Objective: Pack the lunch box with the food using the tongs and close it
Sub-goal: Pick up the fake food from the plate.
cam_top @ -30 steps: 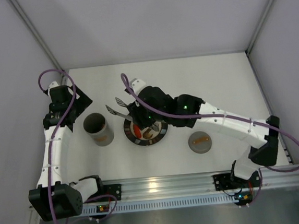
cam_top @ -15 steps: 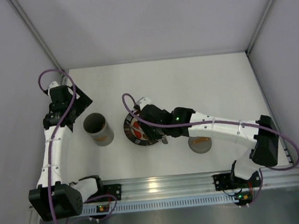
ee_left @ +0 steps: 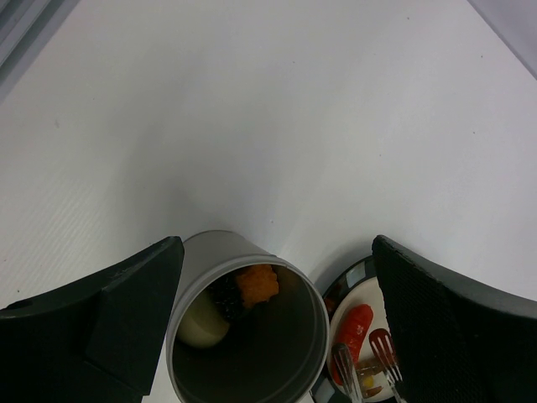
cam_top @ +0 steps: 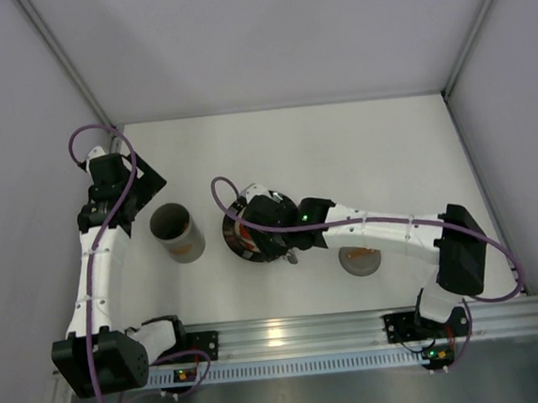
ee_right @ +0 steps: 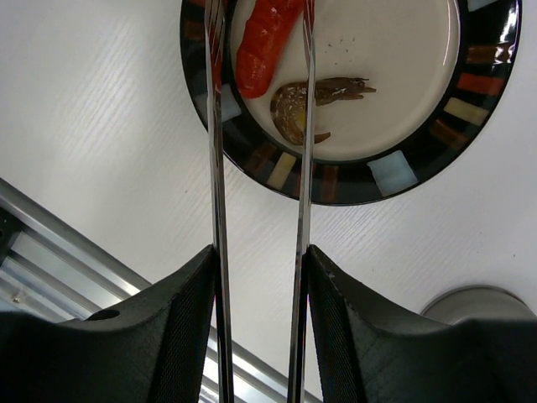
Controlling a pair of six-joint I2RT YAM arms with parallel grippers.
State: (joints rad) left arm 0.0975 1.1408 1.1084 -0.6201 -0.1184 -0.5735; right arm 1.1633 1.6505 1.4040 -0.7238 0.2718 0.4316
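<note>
White worktop (cam_top: 359, 156) enclosed by pale grey walls, aluminium rail (cam_top: 290, 332) along near edge.

Top view: open lunch box (cam_top: 178, 233) upright on worktop, just left of plate (cam_top: 231, 244). Lid (cam_top: 359, 261) lying apart, right of plate. Right arm stretched across plate, hiding food there.

Left wrist view only: left gripper (ee_left: 275, 243) released, fingers wide, lunch box framed between them. Orange piece (ee_left: 256, 285), white lump (ee_left: 201, 326) and dark bit (ee_left: 222, 294) inside.

Right wrist view only: right gripper (ee_right: 260, 252) clenched on tongs (ee_right: 306, 151), tips over plate. Red sausage (ee_right: 264, 42) seen between the two arms, brown piece (ee_right: 306, 101) just beside it.
</note>
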